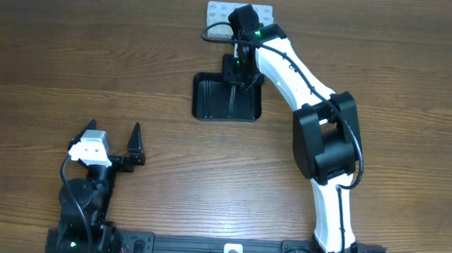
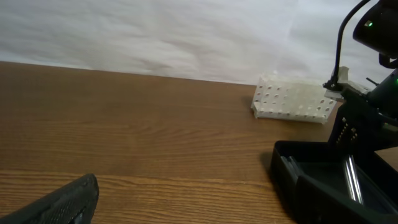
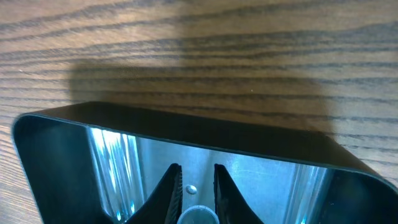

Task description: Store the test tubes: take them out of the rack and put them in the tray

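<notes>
Right gripper — fingers clamped on test tube, over black tray floor | other tubes lying in tray | rack just beyond tray | left gripper — fingers spread, well apart, well above table.

Right arm: white shells, black joints, black cable, green light.
Left gripper: black pointed fingers, white block behind.

The rack stood at the far edge of the table, the tray just before it. Over the tray hung the right gripper, a test tube between its fingers
</notes>
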Robot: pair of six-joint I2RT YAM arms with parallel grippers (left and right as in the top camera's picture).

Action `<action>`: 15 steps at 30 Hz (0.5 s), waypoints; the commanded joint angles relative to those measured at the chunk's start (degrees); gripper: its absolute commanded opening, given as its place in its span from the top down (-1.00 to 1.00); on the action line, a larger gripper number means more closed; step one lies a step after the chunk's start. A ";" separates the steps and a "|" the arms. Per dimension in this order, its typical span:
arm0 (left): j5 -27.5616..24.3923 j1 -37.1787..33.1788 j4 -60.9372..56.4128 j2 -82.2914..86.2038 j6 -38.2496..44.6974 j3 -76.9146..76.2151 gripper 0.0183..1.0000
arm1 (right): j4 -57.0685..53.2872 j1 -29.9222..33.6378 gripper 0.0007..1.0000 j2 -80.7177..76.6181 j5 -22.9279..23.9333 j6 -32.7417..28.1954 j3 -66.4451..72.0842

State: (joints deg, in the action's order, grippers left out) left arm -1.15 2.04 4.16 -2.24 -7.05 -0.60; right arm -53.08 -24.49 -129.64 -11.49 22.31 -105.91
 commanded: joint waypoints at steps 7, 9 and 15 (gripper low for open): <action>-0.76 -0.42 0.22 0.31 0.63 0.26 -1.00 | 0.20 -0.31 -0.06 -0.55 1.01 -0.02 0.02; -0.76 -0.42 0.22 0.31 0.63 0.26 -1.00 | 0.22 -0.37 -0.11 -0.55 1.01 -0.02 0.00; -0.76 -0.42 0.22 0.31 0.63 0.26 -1.00 | -0.09 -0.48 -0.21 1.40 1.01 -0.55 0.00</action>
State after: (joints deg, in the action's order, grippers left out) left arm -1.15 2.04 4.16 -2.24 -7.05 -0.60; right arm -53.08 -24.49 -129.67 -11.27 22.28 -105.91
